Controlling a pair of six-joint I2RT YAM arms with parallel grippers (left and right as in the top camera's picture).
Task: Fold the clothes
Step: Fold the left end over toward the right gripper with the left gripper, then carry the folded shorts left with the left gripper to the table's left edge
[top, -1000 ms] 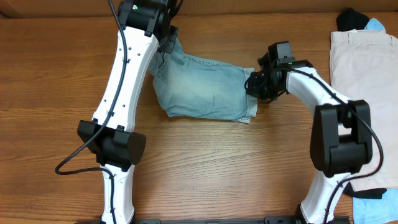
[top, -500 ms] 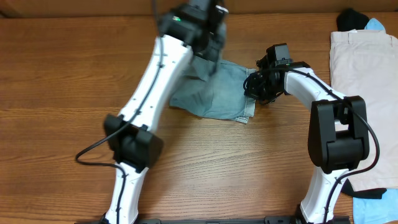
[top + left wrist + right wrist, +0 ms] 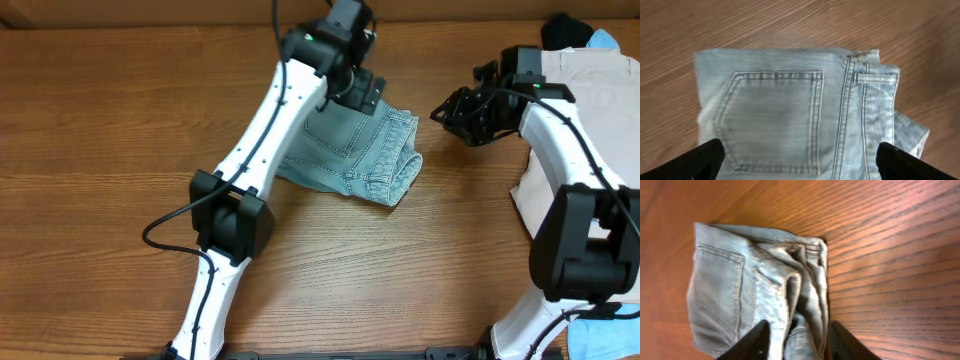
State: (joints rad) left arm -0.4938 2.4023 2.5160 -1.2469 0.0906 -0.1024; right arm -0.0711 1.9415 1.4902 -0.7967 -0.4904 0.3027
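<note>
Left claw (image 3: pixel 362 92) sits at the 12 o'clock edge of the shorts (image 3: pixel 350 150) in the overhead view, its white arm slanting down toward 7 o'clock. From the left wrist camera the left claw (image 3: pixel 800 147) is spread wide, with 1 dark finger (image 3: pixel 705 159) at 8 o'clock of the picture, the other at 4 o'clock, and nothing gripped between them. The tips do not touch the cloth.

Under them the shorts (image 3: pixel 775 115) lie on the wooden worktop (image 3: pixel 120 140), near the middle of the overhead view. They are folded into a compact heap with 1 stitched back pocket (image 3: pixel 772 122) facing up. The waistband (image 3: pixel 877 115), with a belt loop (image 3: pixel 876 78), runs along the heap's 3 o'clock side. In the overhead view a rounded fold bulges at the heap's 4 o'clock corner.

At 2 o'clock from the shorts, well apart from them, the right claw (image 3: pixel 455 108) hangs over bare worktop. The right wrist camera shows the right claw (image 3: pixel 797 330) parted and holding nothing, with the shorts (image 3: pixel 750 290) lying beyond its fingers (image 3: pixel 757 342).

A beige garment (image 3: pixel 585 110) lies flat at the worktop's 3 o'clock edge, partly under the right arm. Black cloth (image 3: pixel 565 30) and blue cloth (image 3: pixel 605 40) sit at its 12 o'clock end.
</note>
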